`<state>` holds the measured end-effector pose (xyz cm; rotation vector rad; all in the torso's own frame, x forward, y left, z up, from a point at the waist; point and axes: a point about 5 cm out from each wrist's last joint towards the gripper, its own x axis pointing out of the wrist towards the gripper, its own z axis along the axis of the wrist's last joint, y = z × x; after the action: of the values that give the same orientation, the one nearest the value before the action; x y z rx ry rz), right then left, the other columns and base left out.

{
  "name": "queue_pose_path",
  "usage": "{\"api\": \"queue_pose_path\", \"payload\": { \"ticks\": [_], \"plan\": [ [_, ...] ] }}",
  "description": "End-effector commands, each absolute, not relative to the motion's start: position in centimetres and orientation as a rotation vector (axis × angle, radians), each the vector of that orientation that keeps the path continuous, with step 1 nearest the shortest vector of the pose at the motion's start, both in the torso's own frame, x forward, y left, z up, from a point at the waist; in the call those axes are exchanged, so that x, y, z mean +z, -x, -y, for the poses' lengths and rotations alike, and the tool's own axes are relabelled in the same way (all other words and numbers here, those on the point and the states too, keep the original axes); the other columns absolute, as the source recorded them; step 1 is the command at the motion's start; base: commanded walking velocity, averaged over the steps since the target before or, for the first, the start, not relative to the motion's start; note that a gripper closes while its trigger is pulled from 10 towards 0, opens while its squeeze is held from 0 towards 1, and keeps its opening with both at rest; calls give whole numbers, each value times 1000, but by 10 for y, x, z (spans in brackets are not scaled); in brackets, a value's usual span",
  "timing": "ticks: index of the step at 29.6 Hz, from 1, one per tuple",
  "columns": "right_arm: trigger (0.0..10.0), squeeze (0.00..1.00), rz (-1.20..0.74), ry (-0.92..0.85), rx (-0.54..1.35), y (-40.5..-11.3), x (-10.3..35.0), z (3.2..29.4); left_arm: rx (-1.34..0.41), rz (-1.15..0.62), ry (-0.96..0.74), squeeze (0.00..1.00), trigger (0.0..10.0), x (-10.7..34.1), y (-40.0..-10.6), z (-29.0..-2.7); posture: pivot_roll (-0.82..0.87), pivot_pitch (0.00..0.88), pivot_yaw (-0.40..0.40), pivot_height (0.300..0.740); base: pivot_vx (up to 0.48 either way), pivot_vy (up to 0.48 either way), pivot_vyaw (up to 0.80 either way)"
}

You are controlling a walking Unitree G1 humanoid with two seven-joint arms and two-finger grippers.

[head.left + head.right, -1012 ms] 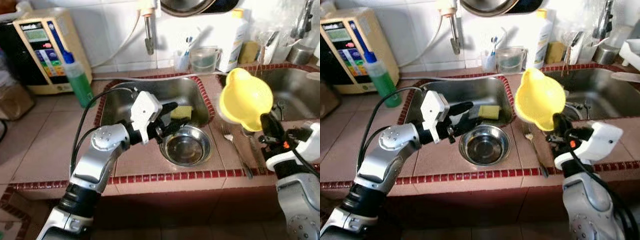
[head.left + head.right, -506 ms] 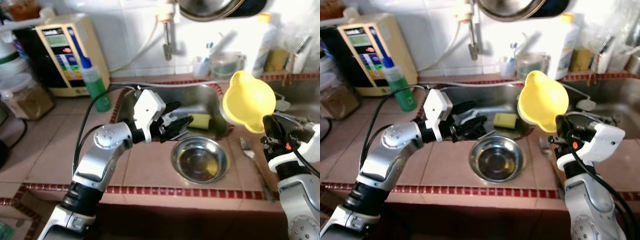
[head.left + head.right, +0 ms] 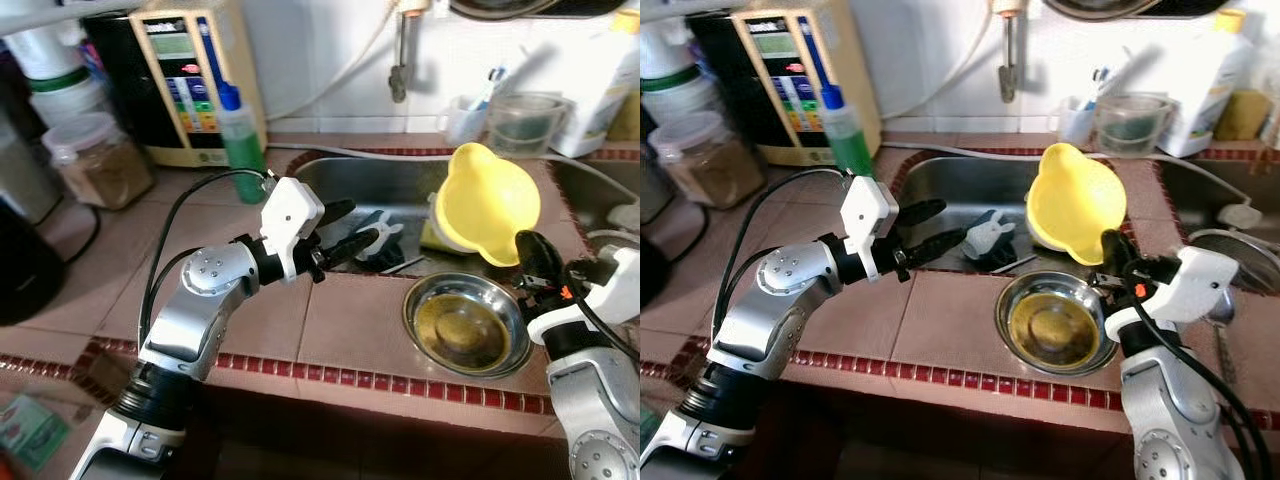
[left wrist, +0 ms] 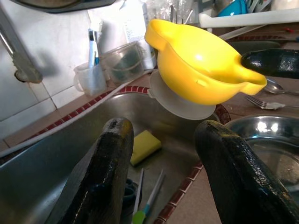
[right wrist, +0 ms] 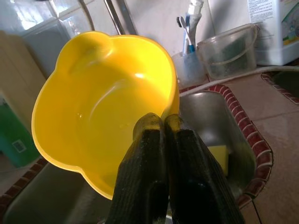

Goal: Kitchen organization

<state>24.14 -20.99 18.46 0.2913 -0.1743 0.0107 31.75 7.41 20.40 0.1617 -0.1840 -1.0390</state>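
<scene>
My right gripper (image 3: 528, 262) is shut on the rim of a yellow plastic bowl (image 3: 488, 203), held tilted in the air over the right part of the sink (image 3: 400, 180); the bowl (image 5: 103, 102) faces the right wrist camera. A steel bowl (image 3: 467, 325) rests on the tiled counter just below it. My left gripper (image 3: 345, 228) hovers open and empty over the sink's front left edge, its fingers (image 4: 112, 163) spread toward the yellow bowl (image 4: 201, 65). A yellow sponge (image 4: 145, 145) and a brush lie in the sink.
A green bottle (image 3: 240, 140) and a water purifier (image 3: 185, 80) stand at the back left, with a lidded jar (image 3: 95, 160) beside them. A cup with toothbrushes (image 3: 470, 110) and a clear jug (image 3: 520, 120) stand behind the sink. Red trim marks the counter's front edge (image 3: 400, 385).
The camera has swung left, shifting the whole scene right. The right gripper still holds the yellow bowl, now a little lower. The left gripper stays open near the sink edge.
</scene>
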Motion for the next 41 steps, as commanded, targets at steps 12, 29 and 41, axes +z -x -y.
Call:
{"api": "queue_pose_path", "payload": {
  "ticks": [12, 29, 41],
  "plan": [
    [10000, 0, 204, -280, 2, -241, 190, 214, -1068, 201, -177, 0, 10000, 207, -317, -72, -260, 28, 100, 703, 0, 0, 0],
    [10000, 0, 200, -283, 8, -241, 188, 212, -1088, 203, -184, 0, 10000, 207, -315, -71, -259, 25, 101, 703, 147, 0, 0],
    [10000, 0, 200, -286, 5, -241, 188, 212, -1085, 203, -178, 0, 10000, 207, -315, -72, -258, 30, 105, 703, 305, 0, 0]
  ]
}}
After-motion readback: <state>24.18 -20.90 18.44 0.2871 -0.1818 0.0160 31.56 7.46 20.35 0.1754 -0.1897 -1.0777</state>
